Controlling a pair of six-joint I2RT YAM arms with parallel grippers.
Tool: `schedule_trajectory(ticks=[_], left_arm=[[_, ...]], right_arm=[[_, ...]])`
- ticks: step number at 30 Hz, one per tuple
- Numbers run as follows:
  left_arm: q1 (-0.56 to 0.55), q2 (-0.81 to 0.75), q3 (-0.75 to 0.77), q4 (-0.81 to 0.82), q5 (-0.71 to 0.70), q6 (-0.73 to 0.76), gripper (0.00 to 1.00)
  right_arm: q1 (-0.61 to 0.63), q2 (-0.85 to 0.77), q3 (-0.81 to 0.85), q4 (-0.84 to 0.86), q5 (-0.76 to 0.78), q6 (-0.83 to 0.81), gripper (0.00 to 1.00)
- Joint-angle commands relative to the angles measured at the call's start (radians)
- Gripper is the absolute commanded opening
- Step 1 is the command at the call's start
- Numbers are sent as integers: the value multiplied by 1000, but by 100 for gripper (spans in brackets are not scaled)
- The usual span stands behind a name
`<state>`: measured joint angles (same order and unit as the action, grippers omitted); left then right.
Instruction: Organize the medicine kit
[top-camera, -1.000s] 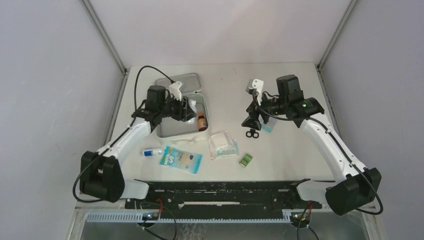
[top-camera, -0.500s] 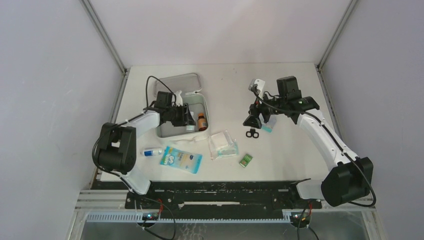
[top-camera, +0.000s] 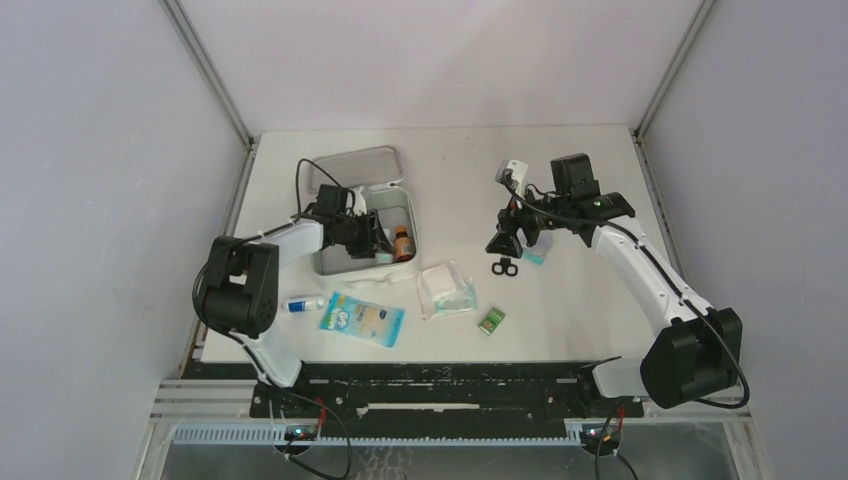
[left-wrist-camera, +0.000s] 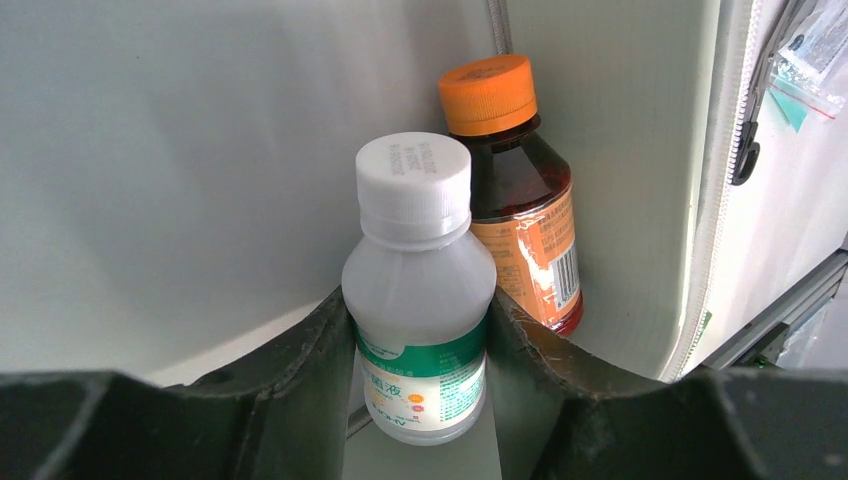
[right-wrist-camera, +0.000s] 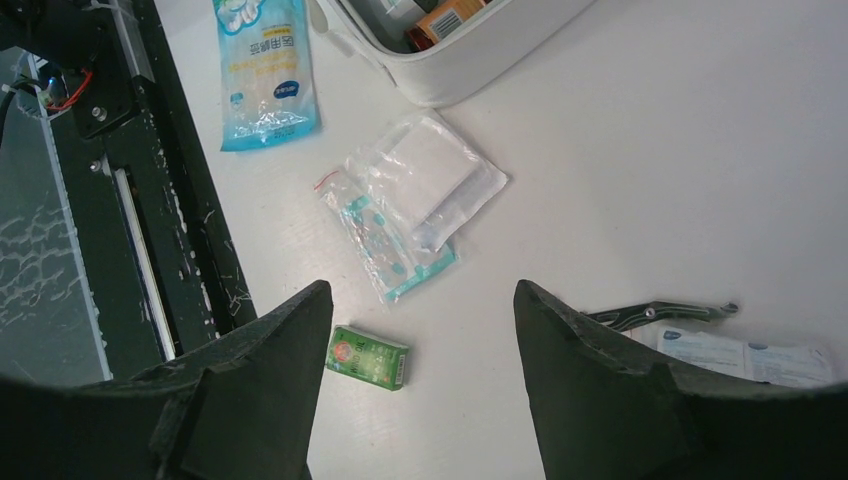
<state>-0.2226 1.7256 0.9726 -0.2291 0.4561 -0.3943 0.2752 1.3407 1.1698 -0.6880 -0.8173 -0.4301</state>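
Medicine kit (top-camera: 340, 265) lies open around your left gripper (left-wrist-camera: 418, 300), which sits low inside it. Its fingers (left-wrist-camera: 320, 340) are clamped on the two sides of an upright white-capped bottle (left-wrist-camera: 415, 250). Just behind that, off the right finger, stands an orange-capped brown bottle (left-wrist-camera: 520, 210) against the kit's inner wall. Your right gripper (right-wrist-camera: 420, 300) hangs over the table (right-wrist-camera: 650, 150), jaws apart, holding nothing. Nearest below it is a small green box (right-wrist-camera: 368, 357). Black scissors (right-wrist-camera: 660, 312) and a flat sachet (right-wrist-camera: 730, 352) lie beside its right finger. Further ahead are clear packets (right-wrist-camera: 420, 200), then a blue-and-white packet (right-wrist-camera: 262, 70) and the kit's corner.
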Motion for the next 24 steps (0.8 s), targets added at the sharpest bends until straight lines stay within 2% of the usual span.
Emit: schedule_trajectory(ticks=[1,13,24], left_arm=[[2,-7,39,6,36,-21,37],[0,-45,27,-30,62,-10,50],[1,-84,31,-56,60,8,68]], right_arm=[[-4,5,1,35,-7,0,66],[-4,11,1,29,5,-11,66],[-4,12,1,25,11,-16,66]])
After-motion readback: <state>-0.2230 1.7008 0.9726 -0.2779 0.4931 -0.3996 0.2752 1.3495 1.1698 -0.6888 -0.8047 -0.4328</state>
